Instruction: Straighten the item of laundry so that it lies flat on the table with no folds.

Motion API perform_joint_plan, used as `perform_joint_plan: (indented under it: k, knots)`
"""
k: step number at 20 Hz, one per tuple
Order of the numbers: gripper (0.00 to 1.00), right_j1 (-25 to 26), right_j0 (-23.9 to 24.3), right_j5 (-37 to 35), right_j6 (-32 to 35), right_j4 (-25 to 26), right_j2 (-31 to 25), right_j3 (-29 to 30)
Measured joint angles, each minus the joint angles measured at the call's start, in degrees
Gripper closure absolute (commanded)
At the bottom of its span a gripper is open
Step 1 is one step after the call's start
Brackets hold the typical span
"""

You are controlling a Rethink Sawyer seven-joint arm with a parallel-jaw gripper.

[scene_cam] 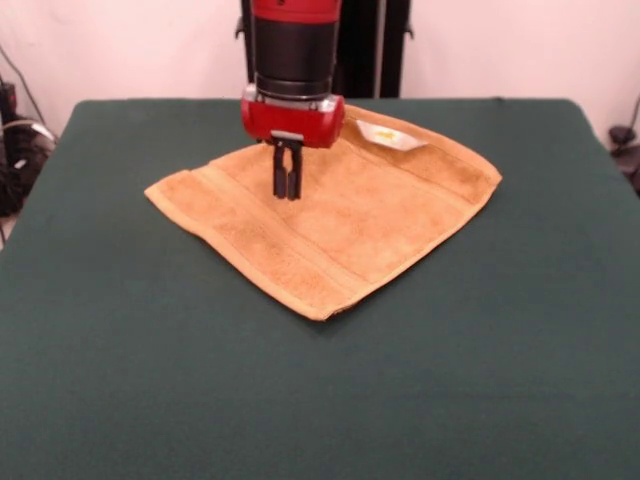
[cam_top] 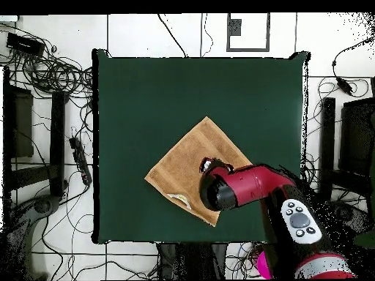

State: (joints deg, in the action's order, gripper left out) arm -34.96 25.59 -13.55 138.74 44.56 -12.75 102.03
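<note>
The golden-tan towel (scene_cam: 340,225) lies spread like a diamond on the dark green table (scene_cam: 120,360), a little to the robot's side of the middle. Its white-yellow tag (scene_cam: 385,134) shows along the far right side, where the edge looks slightly turned up. My gripper (scene_cam: 287,190) hangs straight down from the red wrist over the towel's middle part. Its fingers stand close together with the tips at or just above the cloth, holding nothing I can see. In the overhead view the towel (cam_top: 187,165) and tag (cam_top: 178,197) show, and the red arm (cam_top: 242,186) hides the fingers.
The table's green cloth (cam_top: 146,95) stretches wide on every side of the towel but the far one. Cables (cam_top: 51,73) and dark stands (cam_top: 329,146) lie on the floor beyond the table's edges. The robot's black pedestal (scene_cam: 370,45) stands at the far side.
</note>
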Motion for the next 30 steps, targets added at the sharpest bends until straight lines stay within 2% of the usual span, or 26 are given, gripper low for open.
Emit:
perform_joint_plan:
  k: [11, 17, 24, 30]
  knots:
    - [1.0, 0.4, -3.0, 3.7, 0.0, 0.5, 2.7, -3.2]
    - [1.0, 4.0, -4.4, 5.9, 0.0, 0.5, 5.3, -7.4]
    - [1.0, 9.8, -2.7, 6.0, 0.0, 0.5, 5.3, -11.8]
    - [1.0, 10.1, -1.0, 6.1, 0.0, -0.9, 4.0, -12.3]
